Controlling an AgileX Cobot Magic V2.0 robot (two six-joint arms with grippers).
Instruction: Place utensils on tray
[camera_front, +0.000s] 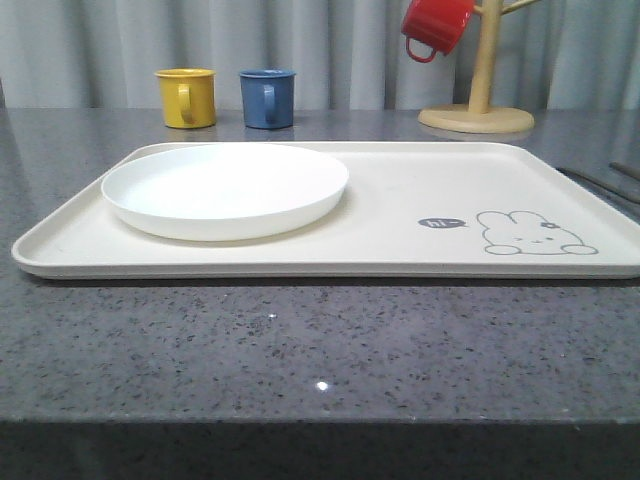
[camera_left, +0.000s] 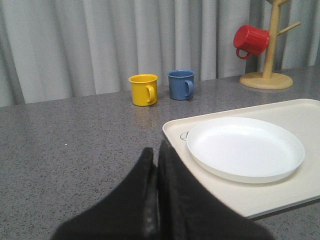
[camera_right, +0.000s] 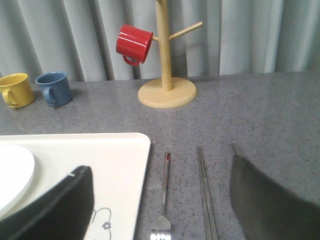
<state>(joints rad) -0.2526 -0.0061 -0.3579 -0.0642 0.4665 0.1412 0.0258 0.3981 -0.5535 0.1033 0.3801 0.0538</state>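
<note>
Front view: cream tray (camera_front: 400, 240) lies flat on the grey speckled counter (camera_front: 300, 340), long side toward the camera. A round white plate (camera_front: 225, 188) sits on the tray's left half. Rabbit drawing (camera_front: 535, 232) and a small dark speech bubble on the tray's right part. Behind the tray, a yellow mug (camera_front: 186, 97) and a blue mug (camera_front: 267, 98) stand side by side, apart from each other. A wooden mug tree (camera_front: 478, 100) stands further right with a red mug (camera_front: 435, 26) hung on it. At the far right edge, thin metal rods lie on the counter just off the tray; too little shows to name them.

Left wrist view: left gripper (camera_left: 156, 155) hangs over bare counter just beside the tray's corner, fingers pressed together, nothing between them. Plate rests on the tray beyond. Yellow and blue mugs and the mug tree stand against the grey curtain (camera_left: 75, 45).

Right wrist view: right gripper (camera_right: 160, 200) is spread wide, one finger over the tray's edge, the other over the counter. Between them, on the counter just beside the tray, lie a fork (camera_right: 163, 200), tines toward the camera, and a pair of chopsticks (camera_right: 206, 195), roughly parallel to the fork. Neither utensil touches the tray. A further slim metal piece pokes out by the far finger, mostly hidden.
</note>
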